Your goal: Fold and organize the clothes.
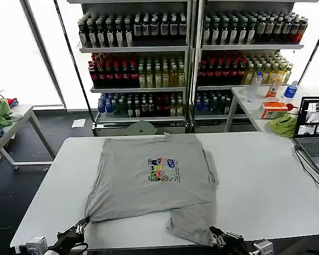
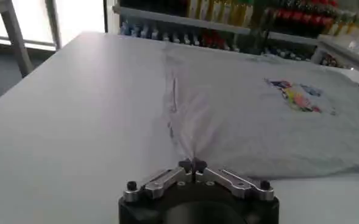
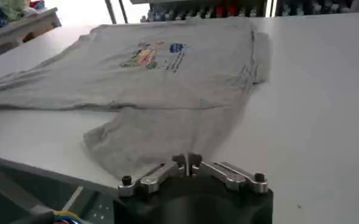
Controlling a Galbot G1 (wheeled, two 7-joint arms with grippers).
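Observation:
A light grey short-sleeved shirt (image 1: 149,175) lies spread on the white table (image 1: 266,180), its multicoloured chest print (image 1: 163,170) facing up. A flap of it (image 1: 194,220) reaches toward the table's near edge. My left gripper (image 1: 81,229) is at the shirt's near left corner, shut, and the cloth gathers into a pinch at its fingertips (image 2: 192,164). At the near right, my right gripper (image 1: 218,236) is shut on the flap's edge (image 3: 161,137), with fabric running up between its tips (image 3: 188,159). The print (image 2: 295,95) also faces up in the left wrist view.
A laptop (image 1: 315,133) sits at the table's right edge beside a bright green cloth (image 1: 283,125). Behind stand shelves of bottles (image 1: 191,58) and a side table with an orange box (image 1: 273,109). Another table with cloth heaps (image 1: 0,114) is far left.

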